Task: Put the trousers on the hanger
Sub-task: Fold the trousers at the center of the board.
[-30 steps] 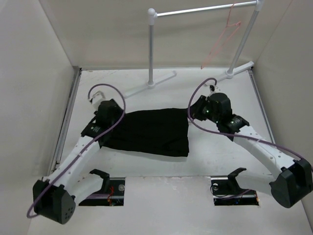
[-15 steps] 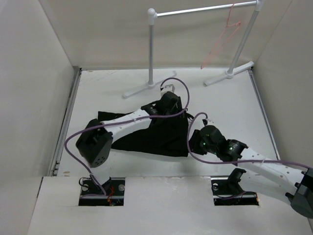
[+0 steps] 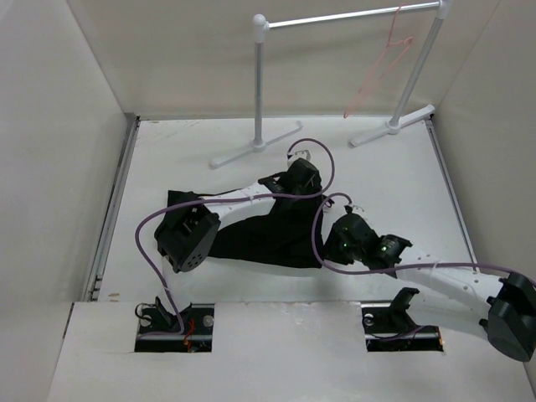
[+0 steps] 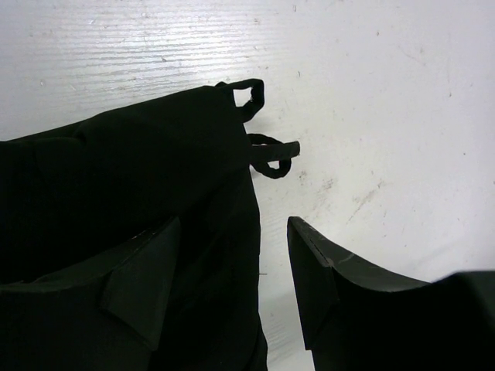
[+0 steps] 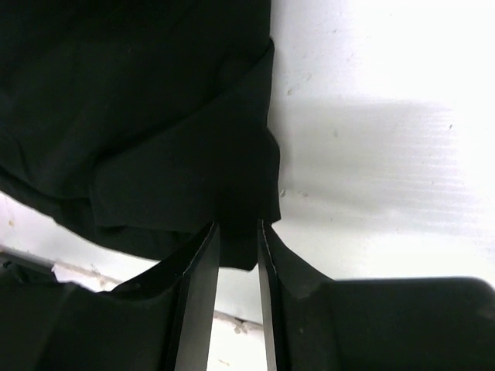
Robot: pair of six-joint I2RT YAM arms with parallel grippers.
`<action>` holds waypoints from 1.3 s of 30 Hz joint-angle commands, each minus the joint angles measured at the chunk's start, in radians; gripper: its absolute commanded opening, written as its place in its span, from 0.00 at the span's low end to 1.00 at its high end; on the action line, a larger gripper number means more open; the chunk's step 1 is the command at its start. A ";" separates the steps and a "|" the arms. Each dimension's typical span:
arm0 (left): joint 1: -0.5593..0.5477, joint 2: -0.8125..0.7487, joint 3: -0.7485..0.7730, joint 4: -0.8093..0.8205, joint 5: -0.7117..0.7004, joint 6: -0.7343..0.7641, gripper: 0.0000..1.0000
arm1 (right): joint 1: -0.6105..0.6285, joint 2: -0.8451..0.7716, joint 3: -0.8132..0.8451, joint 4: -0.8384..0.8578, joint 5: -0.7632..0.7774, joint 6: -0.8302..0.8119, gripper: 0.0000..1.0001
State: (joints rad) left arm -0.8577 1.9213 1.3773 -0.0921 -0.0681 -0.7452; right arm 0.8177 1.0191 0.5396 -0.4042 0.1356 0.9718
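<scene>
Right wrist view shows the right gripper low at the near right corner of the large black soft fabric trousers. Its jaws are drawn narrow with the corner of the cloth reaching in between the tips; whether they truly pinch it I cannot tell. Farther back, the left wrist view has the left gripper well open and holding nothing. One finger hangs over the cloth and the other over the bare white table, with the hem and its two small black belt loops just ahead. The trousers lie folded flat mid-table under both arms. The step looks like taking hold of this end at two corners. To do it well, the left jaws should probably drop to straddle the hem beside the loops and bite deep. Then both arms can lift evenly so the cloth does not sag. At the far right the thin pink wire hanger hangs from the white tubular rack, well apart.
</scene>
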 commanded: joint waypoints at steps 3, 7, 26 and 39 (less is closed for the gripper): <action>-0.016 -0.007 0.049 0.040 0.007 -0.019 0.55 | -0.024 0.033 -0.003 0.068 0.007 -0.015 0.32; -0.020 -0.004 0.049 0.043 0.005 -0.022 0.55 | -0.022 0.058 -0.003 0.091 -0.001 -0.019 0.32; -0.011 0.036 0.048 0.054 -0.001 -0.052 0.54 | -0.018 -0.028 -0.027 0.045 0.004 -0.015 0.41; -0.013 0.027 0.031 0.054 -0.001 -0.054 0.54 | -0.018 0.065 -0.006 0.097 0.007 -0.028 0.16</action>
State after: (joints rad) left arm -0.8688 1.9648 1.3884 -0.0681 -0.0681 -0.7910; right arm 0.7982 1.0966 0.5079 -0.3424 0.1204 0.9485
